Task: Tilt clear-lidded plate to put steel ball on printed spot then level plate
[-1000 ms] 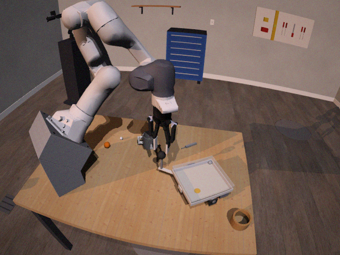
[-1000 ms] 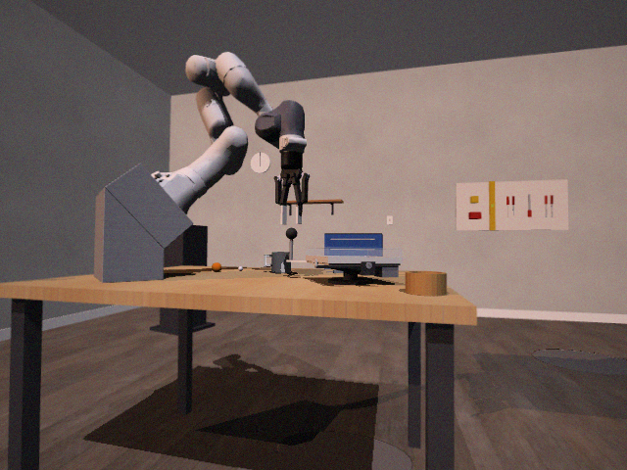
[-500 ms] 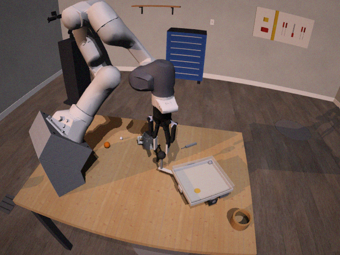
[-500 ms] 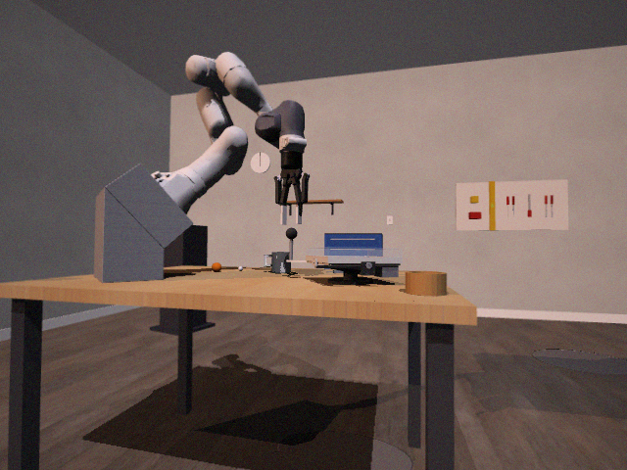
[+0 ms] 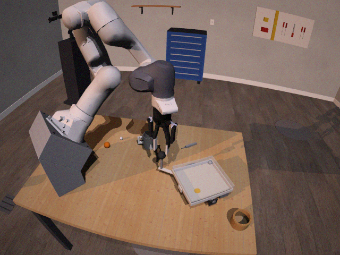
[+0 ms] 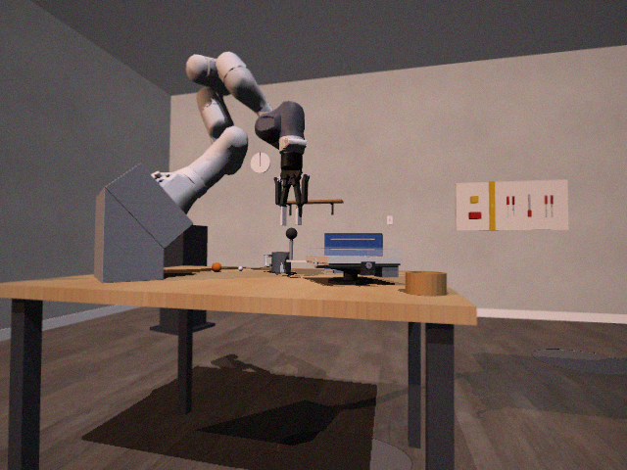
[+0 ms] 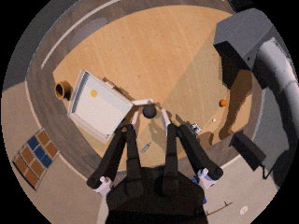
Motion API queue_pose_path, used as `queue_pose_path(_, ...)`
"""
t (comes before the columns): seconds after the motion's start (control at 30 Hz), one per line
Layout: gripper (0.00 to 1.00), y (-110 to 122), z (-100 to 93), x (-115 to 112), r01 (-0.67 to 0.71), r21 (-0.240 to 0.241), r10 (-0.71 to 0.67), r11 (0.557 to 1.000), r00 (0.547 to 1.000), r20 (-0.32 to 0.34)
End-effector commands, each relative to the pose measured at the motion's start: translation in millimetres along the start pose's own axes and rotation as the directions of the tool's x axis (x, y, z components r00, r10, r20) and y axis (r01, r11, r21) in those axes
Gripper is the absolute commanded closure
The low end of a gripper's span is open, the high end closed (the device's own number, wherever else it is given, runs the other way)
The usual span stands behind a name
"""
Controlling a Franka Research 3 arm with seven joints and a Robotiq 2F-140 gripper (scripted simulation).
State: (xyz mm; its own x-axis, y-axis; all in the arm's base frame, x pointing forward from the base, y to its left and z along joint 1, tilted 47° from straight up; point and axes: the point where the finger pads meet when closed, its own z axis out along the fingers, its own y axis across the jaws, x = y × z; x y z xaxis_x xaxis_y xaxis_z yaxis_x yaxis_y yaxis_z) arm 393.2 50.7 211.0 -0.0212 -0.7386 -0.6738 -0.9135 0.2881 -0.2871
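The clear-lidded plate (image 5: 203, 181) sits on its stand at the right of the table and looks level in the side view (image 6: 354, 262). The steel ball (image 5: 210, 162) rests in the plate's far corner, away from the yellow printed spot (image 5: 197, 190) near the front edge. A lever with a black knob (image 5: 161, 154) stands upright at the plate's left corner. My gripper (image 5: 161, 146) hangs straight above the knob, partly open and empty. A clear gap shows between the fingertips (image 6: 290, 221) and the knob (image 6: 291, 233). In the wrist view the knob (image 7: 149, 111) lies between my fingers.
A grey cup (image 5: 147, 139) stands just behind the knob. An orange ball (image 5: 107, 144) and a small white ball (image 5: 120, 137) lie to the left. A grey tool (image 5: 188, 145) lies behind the plate. A tape roll (image 5: 240, 219) sits at the front right corner.
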Motion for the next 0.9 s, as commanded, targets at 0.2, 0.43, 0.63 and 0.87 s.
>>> queue_pose_path(0.2, 0.64, -0.6, 6.1, -0.5, -0.002, 0.002, 0.002, 1.0, 1.0, 0.002)
queue_pose_path(0.43, 0.64, -0.8, 12.7, -0.9, -0.002, 0.002, 0.002, 1.0, 1.0, 0.002)
queue_pose_path(0.63, 0.64, -0.9, 16.4, -1.1, -0.002, 0.002, 0.002, 1.0, 1.0, 0.002)
queue_pose_path(0.87, 0.64, -1.0, 21.9, -1.5, -0.002, 0.002, 0.002, 1.0, 1.0, 0.002)
